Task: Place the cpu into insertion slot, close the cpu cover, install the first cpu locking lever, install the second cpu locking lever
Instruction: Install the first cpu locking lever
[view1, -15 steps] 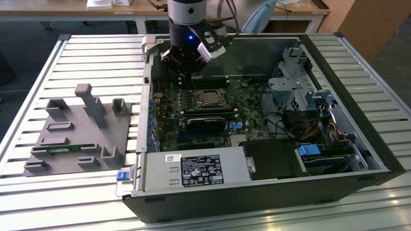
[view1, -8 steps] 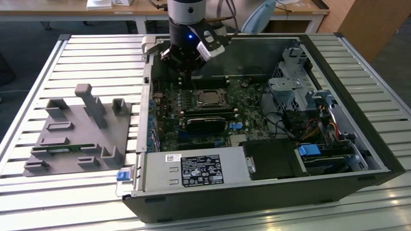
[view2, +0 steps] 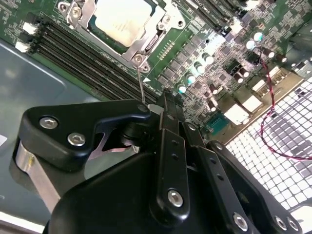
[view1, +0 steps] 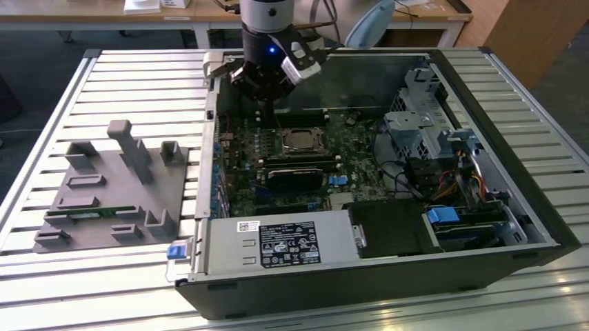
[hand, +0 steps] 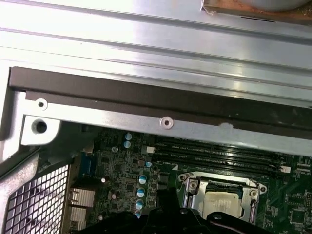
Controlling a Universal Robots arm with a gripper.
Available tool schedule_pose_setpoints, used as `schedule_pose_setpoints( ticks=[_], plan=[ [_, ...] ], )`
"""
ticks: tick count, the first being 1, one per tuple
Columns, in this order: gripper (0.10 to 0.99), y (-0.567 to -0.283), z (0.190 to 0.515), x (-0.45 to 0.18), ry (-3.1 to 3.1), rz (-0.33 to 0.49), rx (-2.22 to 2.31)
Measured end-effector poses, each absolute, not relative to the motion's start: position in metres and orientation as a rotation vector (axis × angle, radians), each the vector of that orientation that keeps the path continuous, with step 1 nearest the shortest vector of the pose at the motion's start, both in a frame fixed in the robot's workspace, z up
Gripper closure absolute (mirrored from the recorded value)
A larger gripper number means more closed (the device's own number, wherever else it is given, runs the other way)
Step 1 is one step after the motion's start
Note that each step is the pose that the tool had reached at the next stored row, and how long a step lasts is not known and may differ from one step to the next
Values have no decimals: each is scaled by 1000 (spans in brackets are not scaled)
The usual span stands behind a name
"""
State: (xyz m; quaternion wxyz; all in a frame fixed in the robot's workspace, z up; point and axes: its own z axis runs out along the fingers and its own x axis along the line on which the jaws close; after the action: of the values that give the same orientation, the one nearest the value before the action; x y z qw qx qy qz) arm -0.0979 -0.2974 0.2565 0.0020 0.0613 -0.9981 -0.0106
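The cpu (view2: 122, 19) lies in the insertion slot on the green motherboard, its dull silver top up. The silver cpu cover (view2: 157, 35) is folded down around it and hides most of the slot's frame. A thin wire locking lever (view2: 141, 83) runs from the socket's corner up to my gripper (view2: 155, 107), which is shut on nothing. In the exterior view my gripper (view1: 265, 102) hangs inside the open case, just beyond the cpu (view1: 299, 142). The first wrist view shows the cpu (hand: 222, 202) under its cover (hand: 191, 185).
Long black memory slots (view2: 92, 58) run beside the socket. A black heatsink (view1: 294, 176), the power supply (view1: 272, 245) and a drive cage (view1: 428, 131) fill the case. A grey fixture block (view1: 110, 186) sits on the slatted table at the exterior view's left. The case wall (hand: 161, 92) stands close by.
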Motion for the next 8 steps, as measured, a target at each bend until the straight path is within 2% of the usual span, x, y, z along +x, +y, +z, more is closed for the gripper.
schedule_pose_setpoints(
  ticks=[8],
  plan=[
    [980, -294, 256, -95, -3132, -33, 192]
  ],
)
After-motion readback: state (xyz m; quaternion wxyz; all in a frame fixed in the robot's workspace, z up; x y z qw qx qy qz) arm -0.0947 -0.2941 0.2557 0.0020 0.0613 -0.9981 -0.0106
